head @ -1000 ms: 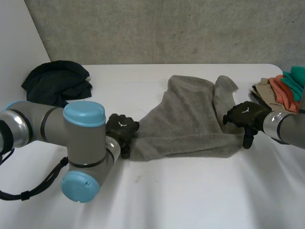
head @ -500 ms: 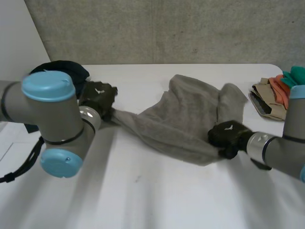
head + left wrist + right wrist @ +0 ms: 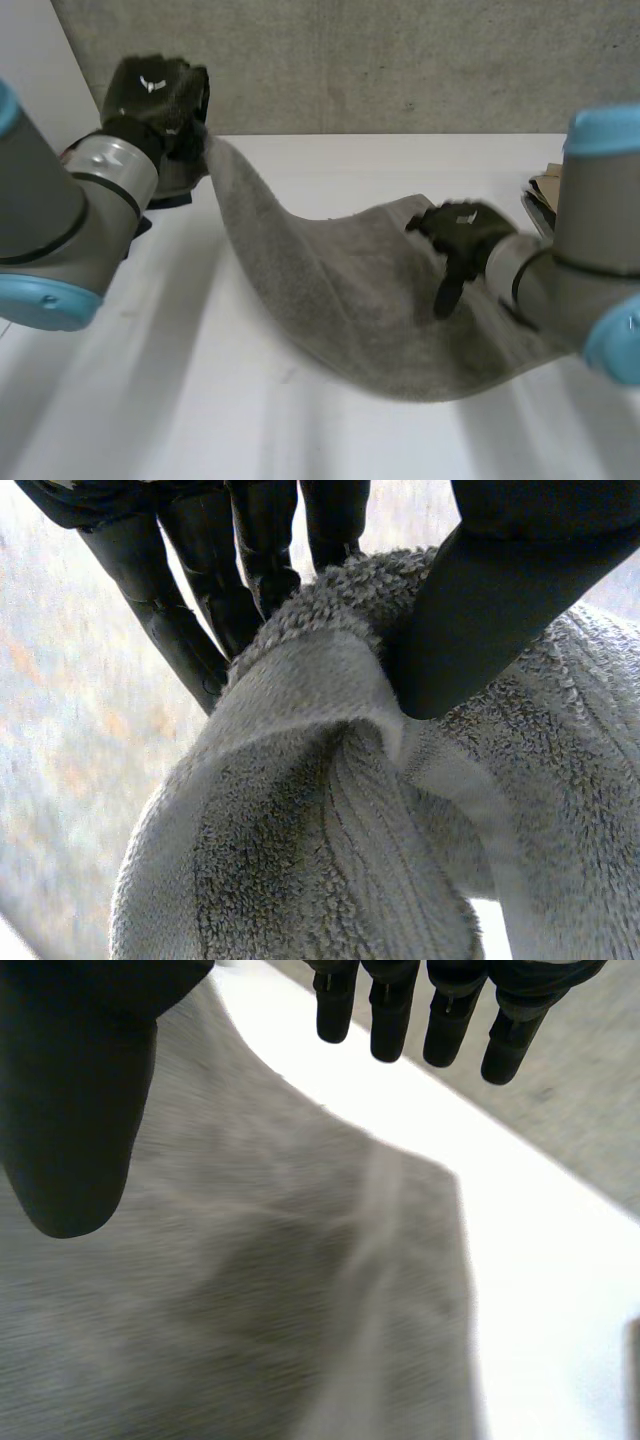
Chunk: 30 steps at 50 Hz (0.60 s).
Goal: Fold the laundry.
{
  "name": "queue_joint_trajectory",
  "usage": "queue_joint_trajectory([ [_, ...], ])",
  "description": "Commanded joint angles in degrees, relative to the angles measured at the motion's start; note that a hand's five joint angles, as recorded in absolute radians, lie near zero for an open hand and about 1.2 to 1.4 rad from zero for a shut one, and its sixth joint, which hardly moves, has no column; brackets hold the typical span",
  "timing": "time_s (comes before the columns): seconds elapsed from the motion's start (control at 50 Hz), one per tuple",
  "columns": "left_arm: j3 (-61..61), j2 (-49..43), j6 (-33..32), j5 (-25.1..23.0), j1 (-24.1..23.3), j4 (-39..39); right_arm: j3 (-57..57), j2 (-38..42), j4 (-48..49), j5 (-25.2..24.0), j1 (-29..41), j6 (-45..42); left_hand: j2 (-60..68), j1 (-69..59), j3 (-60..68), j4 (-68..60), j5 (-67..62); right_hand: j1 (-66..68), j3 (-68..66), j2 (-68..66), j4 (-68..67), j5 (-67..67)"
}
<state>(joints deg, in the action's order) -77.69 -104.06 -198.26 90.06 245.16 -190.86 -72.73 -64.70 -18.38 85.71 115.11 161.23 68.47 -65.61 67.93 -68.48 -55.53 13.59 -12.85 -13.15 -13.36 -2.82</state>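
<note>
The left hand (image 3: 160, 92) pinched a towel (image 3: 340, 300) corner high above the desk (image 3: 330, 165) — the towel sagged beneath the right hand (image 3: 462, 232), fingers straight, holding nothing.

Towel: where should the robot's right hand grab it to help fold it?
Probably the free corner just beyond the right hand's fingertips, coming down from above. The left hand pinches one corner of the towel up high, so the cloth sags. That other corner seems to lie flat on the table with both its edges showing.
</note>
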Motion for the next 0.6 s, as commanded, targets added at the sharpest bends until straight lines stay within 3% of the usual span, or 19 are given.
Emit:
queue_joint_trajectory([
  [0.02,-2.5,10.2,0.2,-6.5,-0.7,-0.7,18.5,11.5,-0.4,-2.5,-1.6,-5.8,11.5,-14.4,12.1,-11.5,-14.5,-3.6,2.8,3.2,3.4,2.8],
  [0.14,-5.0,18.1,0.9,-10.1,-1.5,-2.8,29.3,22.1,6.1,-7.6,-0.4,-6.2,11.5,-14.4,12.1,-11.5,-14.5,-3.6,2.8,3.2,3.4,2.8],
  [0.28,-7.4,23.3,2.8,-14.0,-1.7,-4.7,35.5,31.2,7.0,-13.4,2.1,-5.0,11.5,-14.4,12.1,-11.5,-14.5,-3.6,2.8,3.2,3.4,2.8],
  [0.4,-9.9,25.5,4.4,-16.8,-1.4,-5.1,38.3,38.1,6.9,-17.1,5.0,4.4,11.5,-14.4,12.1,-11.5,-14.5,-3.6,2.8,3.2,3.4,2.8],
  [0.42,-10.2,25.5,4.5,-17.0,-1.4,-5.2,38.3,38.7,6.6,-18.3,5.3,5.7,11.5,-14.4,12.1,-11.5,-14.5,4.6,-5.3,-5.0,-4.8,-5.3],
  [0.46,-10.7,25.4,4.8,-17.2,-0.6,-5.8,39.2,39.7,6.8,-20.7,5.7,7.8,11.5,-14.4,12.1,-11.5,-14.5,57.2,-58.0,-57.7,-57.5,-58.0],
  [0.48,-10.8,25.3,4.8,-17.1,-0.1,-5.9,40.0,39.9,7.3,-20.7,5.8,7.9,11.5,-14.4,12.1,-11.5,-14.5,66.3,-67.1,-66.8,-66.6,-67.1],
  [0.5,-11.0,25.2,4.8,-17.1,0.4,-6.0,41.1,40.0,7.9,-19.8,5.7,7.6,11.5,-14.4,12.1,-11.5,-14.5,66.4,-67.1,-66.8,-66.6,-67.2],
  [0.58,-10.8,23.4,4.5,-17.2,4.0,-7.5,46.6,38.7,11.3,-5.4,3.7,5.1,11.5,-14.4,12.1,-11.5,-14.5,66.4,-67.2,-66.8,-66.6,-67.2],
  [0.6,-10.4,21.8,4.5,-17.2,5.6,-8.4,48.3,37.3,12.7,0.1,2.7,4.4,11.5,-14.4,12.1,-11.5,-14.5,66.4,-67.2,-66.8,-66.6,-67.2],
])
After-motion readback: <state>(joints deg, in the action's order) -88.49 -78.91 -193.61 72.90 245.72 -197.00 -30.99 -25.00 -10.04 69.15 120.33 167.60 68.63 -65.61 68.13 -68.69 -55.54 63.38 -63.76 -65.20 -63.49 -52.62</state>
